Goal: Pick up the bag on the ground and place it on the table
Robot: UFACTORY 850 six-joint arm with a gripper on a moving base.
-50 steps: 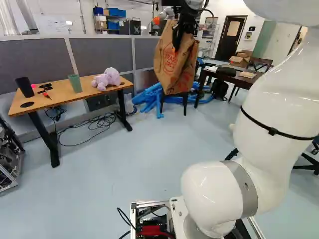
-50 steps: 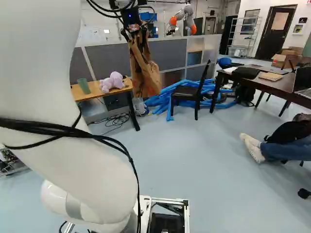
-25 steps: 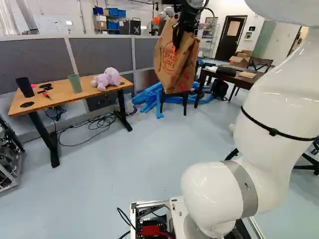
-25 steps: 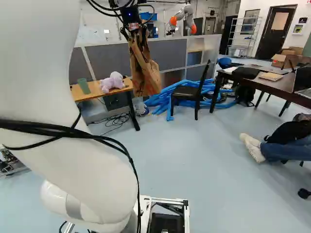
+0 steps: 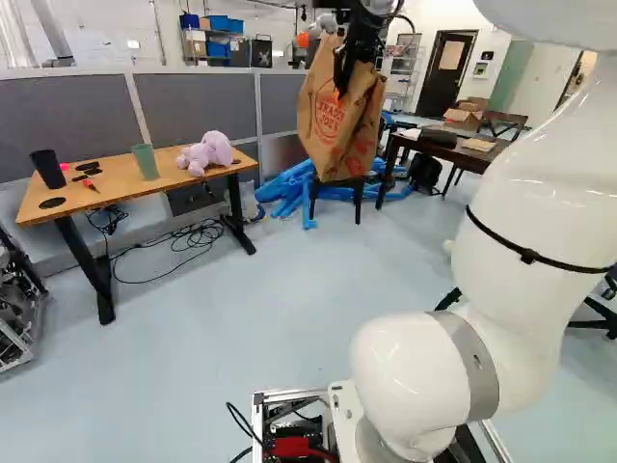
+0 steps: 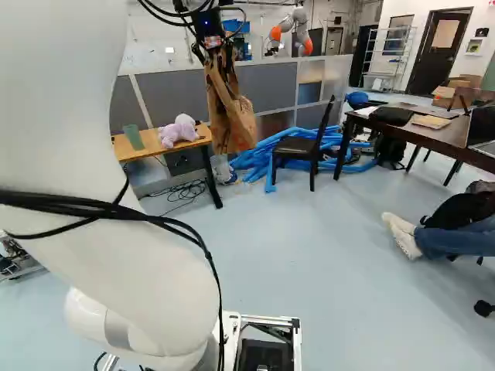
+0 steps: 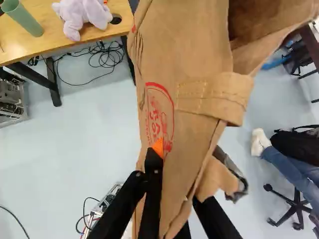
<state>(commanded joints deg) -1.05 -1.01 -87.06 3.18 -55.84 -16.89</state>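
— What have you got?

— The brown paper bag with red print [image 5: 331,121], in the upper middle of the left base view. My black fingers [image 7: 153,172] with orange pads are clamped on its paper near the upper end, one on either side.

— Where does it need to go from there?

— Sideways, I'd judge. The light wooden tabletop [image 5: 111,188] lies to the bag's left in the left base view, and the bag hangs off the floor [image 5: 241,289], beyond that tabletop's right end as seen there. Its long axis runs mostly up and down, leaning a little, so I'd want its base over the wood before I lower it. Whether it's high enough to pass the edge, I can't tell.

— Why that one? There's a dark wooden tabletop [image 6: 441,137] at the right of the right base view.

— True, and the task doesn't say which. The light one looks nearer to me, so that's my guess.

— What's on it?

— A lavender plush toy [image 5: 205,153] near the bag's end, a green cup [image 5: 146,162] beside it, and a black cup [image 5: 47,170] towards the far left of the left base view. Coming in low, I could knock the toy; soft paper may also swing or fold as it lands.

— And around it?

— A black chair [image 6: 296,147] and blue tubes [image 6: 259,161] in the middle of the right base view, with another robot [image 6: 295,29] at its top.
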